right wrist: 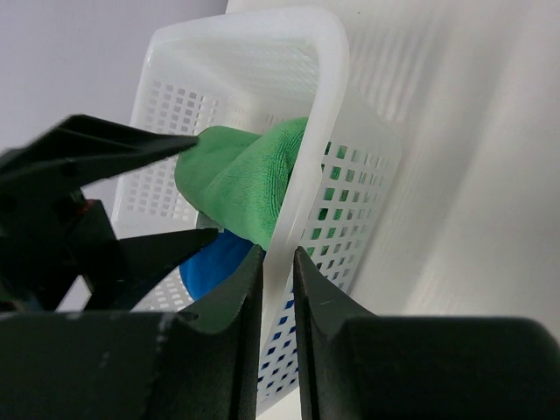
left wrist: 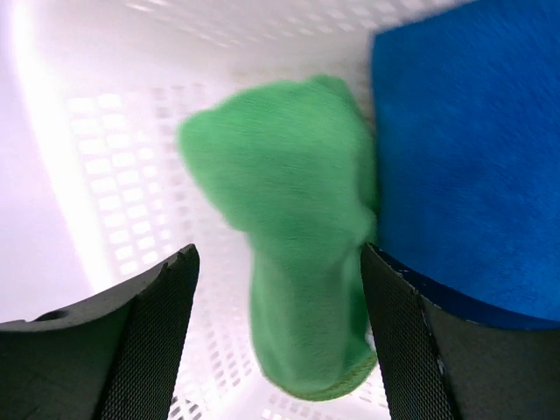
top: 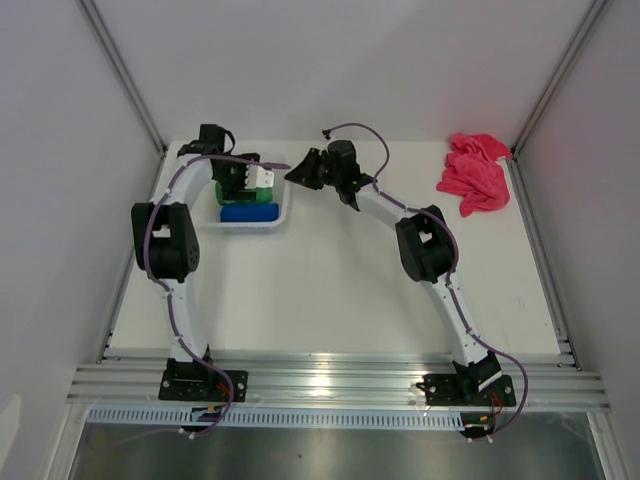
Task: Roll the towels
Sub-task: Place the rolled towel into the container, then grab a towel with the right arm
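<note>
A rolled green towel (left wrist: 297, 254) lies inside the white basket (left wrist: 114, 175), beside a rolled blue towel (left wrist: 472, 157). My left gripper (left wrist: 278, 254) hangs open in the basket, its fingers either side of the green roll with a gap on the left. From above, the blue towel (top: 248, 212) and green towel (top: 227, 192) show in the basket (top: 280, 215) under my left gripper (top: 245, 180). My right gripper (right wrist: 278, 262) is shut on the basket's rim (right wrist: 337, 105), at the basket's right side (top: 305, 170). The pink towel (top: 473, 172) lies crumpled at the back right.
The basket stands at the back left of the white table (top: 330, 290). Grey walls and metal posts close in the table's left, back and right sides. An aluminium rail (top: 340, 380) carries both arm bases at the near edge.
</note>
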`<state>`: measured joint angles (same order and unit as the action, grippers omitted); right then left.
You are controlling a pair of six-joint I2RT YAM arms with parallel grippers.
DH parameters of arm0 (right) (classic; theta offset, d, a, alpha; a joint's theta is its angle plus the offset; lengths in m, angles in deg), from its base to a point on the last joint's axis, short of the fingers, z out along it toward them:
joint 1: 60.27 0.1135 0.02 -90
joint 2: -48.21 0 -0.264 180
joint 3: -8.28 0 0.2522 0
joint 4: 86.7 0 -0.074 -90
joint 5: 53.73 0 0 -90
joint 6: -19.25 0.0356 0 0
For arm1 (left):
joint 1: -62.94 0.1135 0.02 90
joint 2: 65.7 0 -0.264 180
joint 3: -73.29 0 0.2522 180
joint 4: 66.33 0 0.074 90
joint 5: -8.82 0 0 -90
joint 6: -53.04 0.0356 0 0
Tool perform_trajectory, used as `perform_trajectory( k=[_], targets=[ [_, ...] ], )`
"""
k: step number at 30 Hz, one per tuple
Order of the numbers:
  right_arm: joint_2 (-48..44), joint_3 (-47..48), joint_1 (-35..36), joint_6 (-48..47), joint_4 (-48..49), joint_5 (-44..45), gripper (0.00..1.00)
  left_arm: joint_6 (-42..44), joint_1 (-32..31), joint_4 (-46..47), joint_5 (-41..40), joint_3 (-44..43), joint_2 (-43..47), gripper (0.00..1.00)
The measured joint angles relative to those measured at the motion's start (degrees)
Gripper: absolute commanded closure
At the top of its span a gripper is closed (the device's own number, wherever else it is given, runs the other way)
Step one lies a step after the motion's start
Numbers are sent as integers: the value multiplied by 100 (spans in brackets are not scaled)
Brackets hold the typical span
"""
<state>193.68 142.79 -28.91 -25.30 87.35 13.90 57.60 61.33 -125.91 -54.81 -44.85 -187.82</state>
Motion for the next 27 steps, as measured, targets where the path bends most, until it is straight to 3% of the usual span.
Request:
perform_trajectory(
  k=[7, 10, 11, 14, 19, 27],
  targets=[
    [0, 0, 0, 0, -2, 0, 87, -1576, 33, 13, 564, -693, 140, 26],
    [0, 0, 0, 0, -2, 2, 87, -2647, 74, 76, 601, -870, 299, 45],
    [0, 0, 0, 2, -4, 2, 87, -3027, 96, 118, 498, -901, 365, 61],
    [0, 0, 0, 0, -4, 2, 87, -3995, 234, 210, 20, -909, 535, 79],
    [0, 0, 0, 0, -4, 4, 87, -5088, 656, 483, -933, -608, 629, 83],
    [0, 0, 2, 0, -4, 7, 87, -5571, 859, 487, -2192, -501, 175, 82]
  ],
)
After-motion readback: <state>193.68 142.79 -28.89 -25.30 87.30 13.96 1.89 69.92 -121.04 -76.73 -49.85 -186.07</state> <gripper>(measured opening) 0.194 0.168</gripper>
